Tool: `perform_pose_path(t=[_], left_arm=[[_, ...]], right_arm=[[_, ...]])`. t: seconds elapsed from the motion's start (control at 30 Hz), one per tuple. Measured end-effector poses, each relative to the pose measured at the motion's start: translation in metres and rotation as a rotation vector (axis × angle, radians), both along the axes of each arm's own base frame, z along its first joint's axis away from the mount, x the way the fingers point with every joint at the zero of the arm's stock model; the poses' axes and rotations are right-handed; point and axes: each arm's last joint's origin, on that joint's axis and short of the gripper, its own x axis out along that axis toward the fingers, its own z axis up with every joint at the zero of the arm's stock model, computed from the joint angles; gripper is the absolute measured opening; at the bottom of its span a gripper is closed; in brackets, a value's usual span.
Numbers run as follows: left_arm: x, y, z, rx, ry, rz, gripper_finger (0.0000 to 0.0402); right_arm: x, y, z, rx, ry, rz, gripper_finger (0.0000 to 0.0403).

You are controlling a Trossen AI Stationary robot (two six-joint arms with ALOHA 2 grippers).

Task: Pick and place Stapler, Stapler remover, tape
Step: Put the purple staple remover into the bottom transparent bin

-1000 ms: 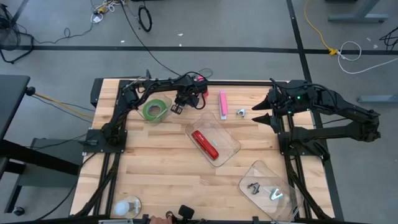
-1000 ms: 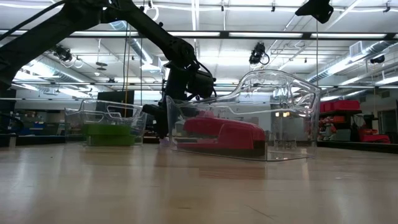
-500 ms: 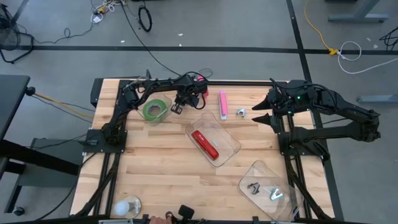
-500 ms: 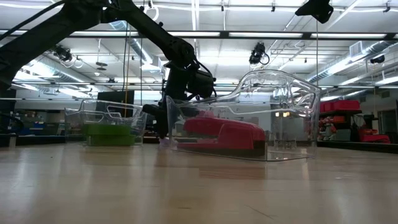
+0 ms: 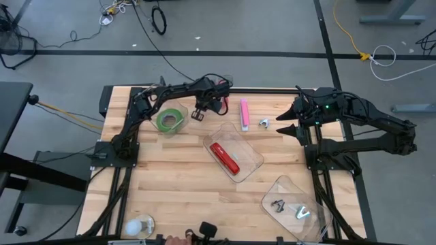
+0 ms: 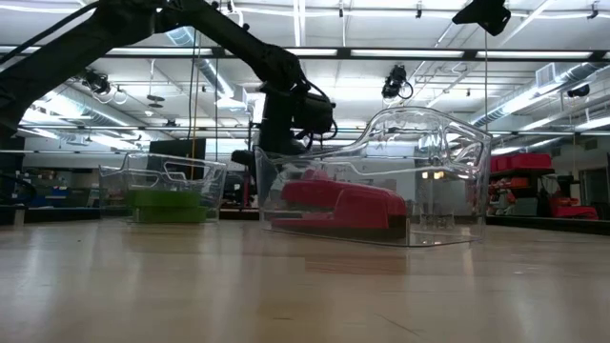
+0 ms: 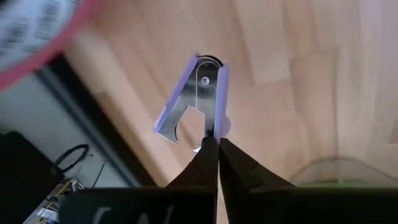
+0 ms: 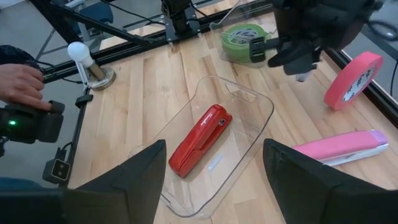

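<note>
Left gripper (image 5: 199, 114) raised above the far part of the table (image 5: 177, 184), between the green tape (image 5: 169, 120) and the pink stapler (image 5: 244, 113); fingers (image 7: 214, 163) pressed together on a purple staple remover (image 7: 198, 96), pinched at its metal end and held clear of the wood. In the low view, same gripper (image 6: 250, 158) hanging above table level behind the clear containers.

Green tape seated in a clear tub (image 6: 162, 186) at the far left of the table. Red stapler (image 5: 224, 156) lying at an angle inside a clear tray (image 5: 252, 160) near the table centre; same stapler (image 8: 200, 139) confirmed in the right wrist view. Pink stapler flat on bare wood near the far edge, just beside a small metal clip (image 5: 263, 124). Pink tape roll (image 8: 352, 79) standing on edge near the far rim.

Right gripper (image 5: 286, 123) parked at the far right side of the table, fingers (image 8: 137, 174) spread wide, nothing between them.

Second clear tray (image 5: 320, 216) at the near right corner, holding two small metal items (image 5: 290, 208).

A person's hand (image 8: 22, 79) at the near edge of the table, on a dark device
</note>
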Motion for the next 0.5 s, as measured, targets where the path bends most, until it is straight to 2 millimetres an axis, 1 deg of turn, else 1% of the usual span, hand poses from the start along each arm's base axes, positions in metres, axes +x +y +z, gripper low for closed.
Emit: perform_pose_path(t=[0.1, 0.23, 0.5], left_arm=[[0.005, 0.002, 0.015, 0.018, -0.036, 0.009, 0.0003], [0.013, 0.004, 0.041, 0.054, -0.123, 0.032, 0.0004], [0.027, 0.003, 0.105, 0.077, -0.385, 0.071, 0.0004]], right_arm=[[0.0, 0.0, 0.0, -0.001, 0.0, 0.0, 0.0268], [0.0, 0.0, 0.0, -0.004, -0.002, -0.004, 0.0268], [0.003, -0.002, 0.006, -0.076, -0.065, -0.027, 0.0268]])
